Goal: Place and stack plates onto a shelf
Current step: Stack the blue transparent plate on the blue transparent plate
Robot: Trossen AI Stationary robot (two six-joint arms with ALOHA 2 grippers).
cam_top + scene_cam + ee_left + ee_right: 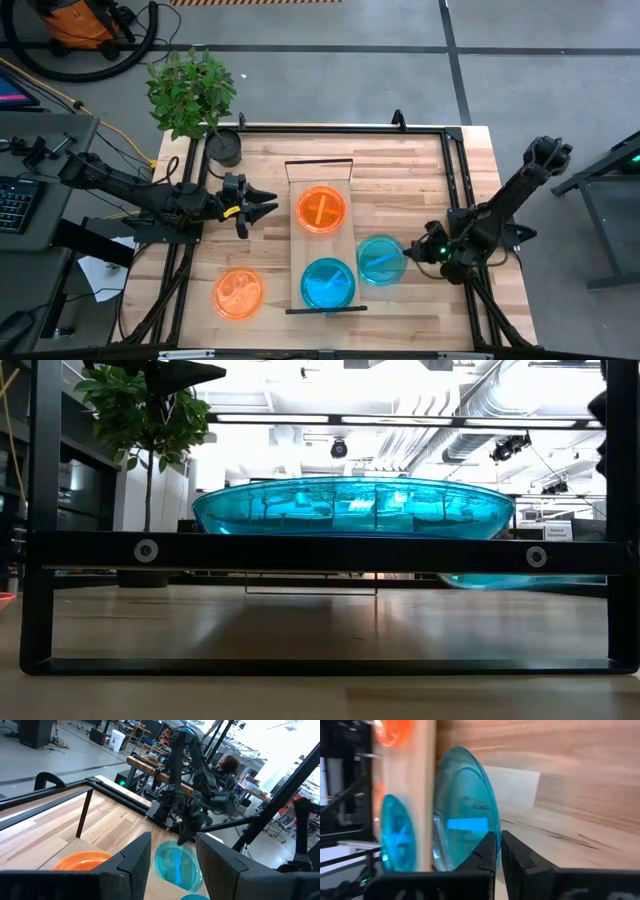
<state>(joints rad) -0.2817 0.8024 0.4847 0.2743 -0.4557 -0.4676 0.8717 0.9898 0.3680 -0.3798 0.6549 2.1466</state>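
The shelf (322, 240) is a narrow light-wood plank on dark metal legs at mid table. One orange plate (322, 209) and one teal plate (328, 283) (350, 508) lie flat on it. A second orange plate (238, 293) lies on the tabletop near the left front. My right gripper (411, 250) (499, 837) is shut on another teal plate (381, 260) (465, 820) beside the shelf's right edge. My left gripper (268, 207) (172, 845) hovers open, left of the shelf, level with the orange plate there. No other plates show. My right gripper pinches the teal plate's rim (489, 836) between its two fingers, on the side facing the table's right edge. The fingers (517, 857) slant down from the right. The plate sits low beside the shelf; whether its underside touches the tabletop I cannot tell.
A potted plant (222, 145) stands at the table's far left corner. Dark metal frame rails (455, 180) run along the far and side edges. The shelf's end bar (320, 552) crosses the low view. Bare tabletop lies between the shelf and the left arm.
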